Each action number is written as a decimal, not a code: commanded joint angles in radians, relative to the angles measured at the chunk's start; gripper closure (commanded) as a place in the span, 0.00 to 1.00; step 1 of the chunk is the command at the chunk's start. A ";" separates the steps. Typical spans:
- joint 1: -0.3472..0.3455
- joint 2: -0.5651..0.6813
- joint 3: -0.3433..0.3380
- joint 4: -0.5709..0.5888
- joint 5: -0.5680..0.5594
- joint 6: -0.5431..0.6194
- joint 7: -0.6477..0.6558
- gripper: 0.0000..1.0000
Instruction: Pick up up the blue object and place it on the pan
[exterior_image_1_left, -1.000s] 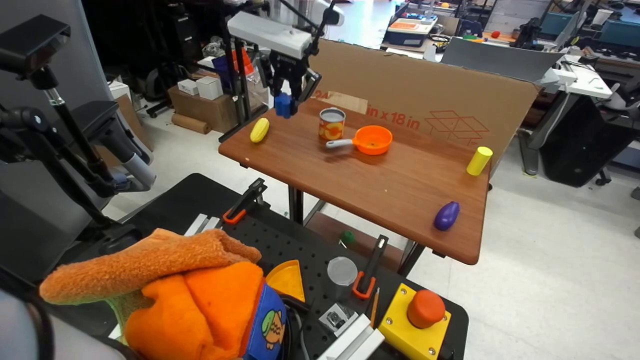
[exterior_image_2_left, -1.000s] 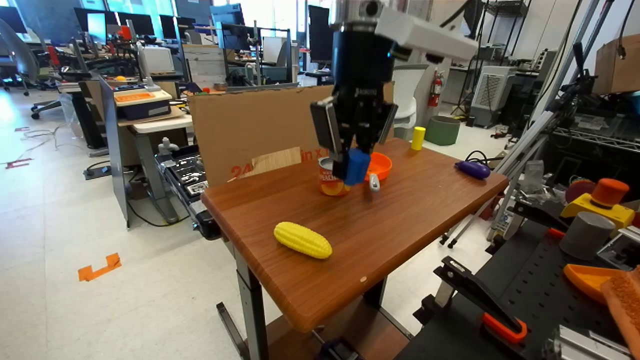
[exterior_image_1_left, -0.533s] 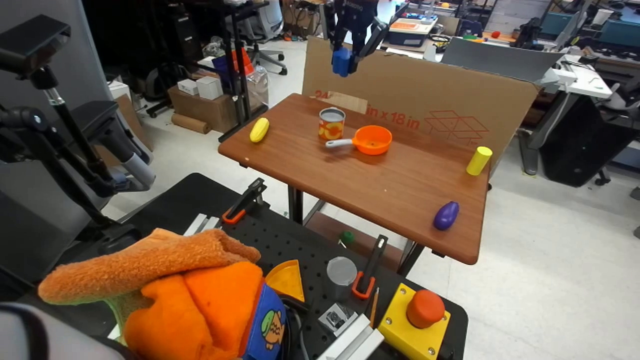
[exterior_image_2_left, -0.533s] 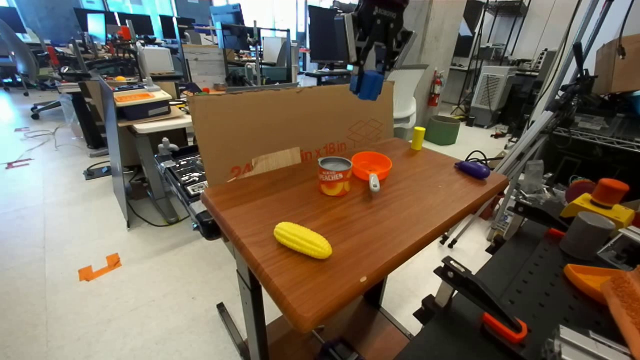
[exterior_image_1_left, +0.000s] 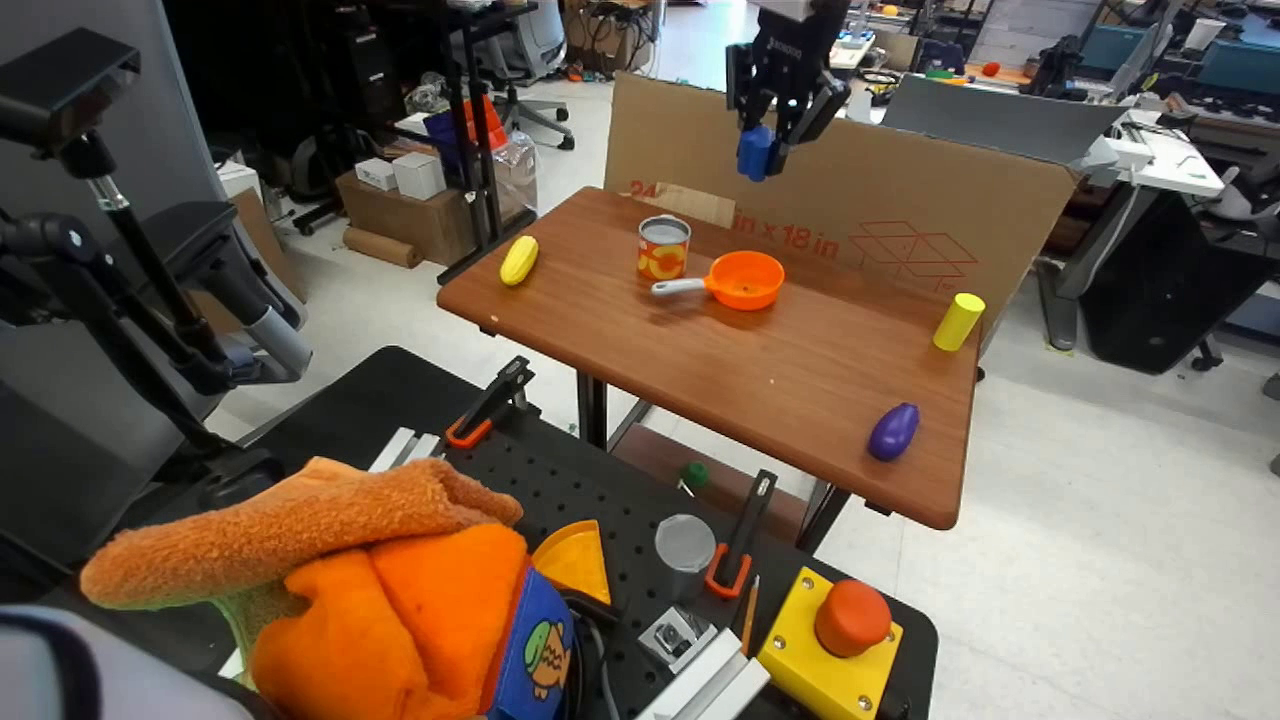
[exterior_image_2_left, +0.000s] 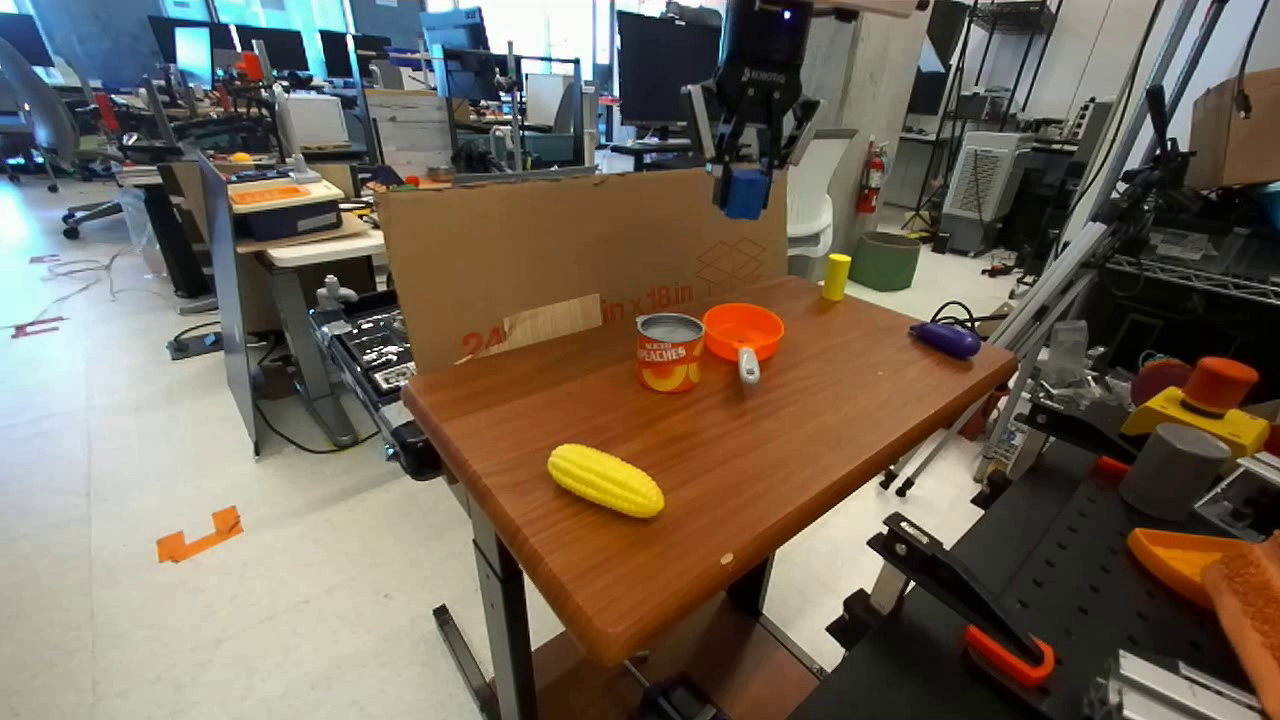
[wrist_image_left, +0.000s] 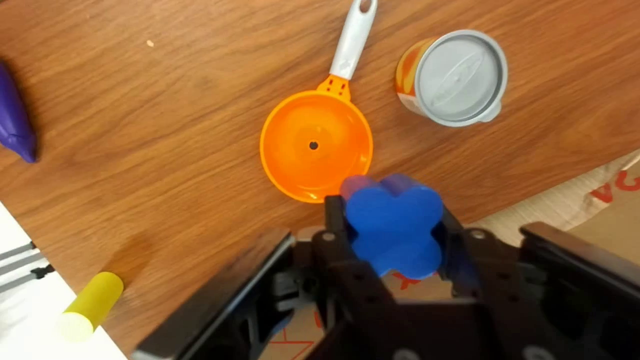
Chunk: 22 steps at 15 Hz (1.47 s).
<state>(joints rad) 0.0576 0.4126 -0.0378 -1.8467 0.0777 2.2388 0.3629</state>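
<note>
The blue object (exterior_image_1_left: 755, 155) is a small bright blue piece with a clover-shaped end. My gripper (exterior_image_1_left: 766, 140) is shut on it and holds it well above the table, in both exterior views (exterior_image_2_left: 744, 195). In the wrist view the blue object (wrist_image_left: 395, 225) sits between the two black fingers and overlaps the pan's lower right rim. The pan (exterior_image_1_left: 747, 284) is orange, round and low-walled, with a pale grey handle, and nothing lies in it. It stands on the wooden table, also in the wrist view (wrist_image_left: 312, 160). The gripper is high above and slightly beyond the pan.
A peach can (exterior_image_2_left: 670, 352) stands close beside the pan. A yellow corn (exterior_image_1_left: 519, 261), a yellow cylinder (exterior_image_1_left: 958, 322) and a purple eggplant (exterior_image_1_left: 893, 432) are on the table (exterior_image_1_left: 700, 350). A cardboard wall (exterior_image_1_left: 850, 190) stands along the table's far edge.
My gripper, shut on the blue object throughout, has moved from above the corn end of the table toward the pan. It rose, then came down slightly. The objects on the table have not moved.
</note>
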 joint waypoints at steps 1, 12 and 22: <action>0.013 0.111 -0.033 0.120 -0.040 -0.064 0.085 0.84; 0.055 0.325 -0.069 0.268 -0.092 -0.138 0.194 0.84; 0.072 0.341 -0.062 0.307 -0.077 -0.268 0.231 0.05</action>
<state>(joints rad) 0.1180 0.7737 -0.1027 -1.5461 -0.0040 2.0392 0.5857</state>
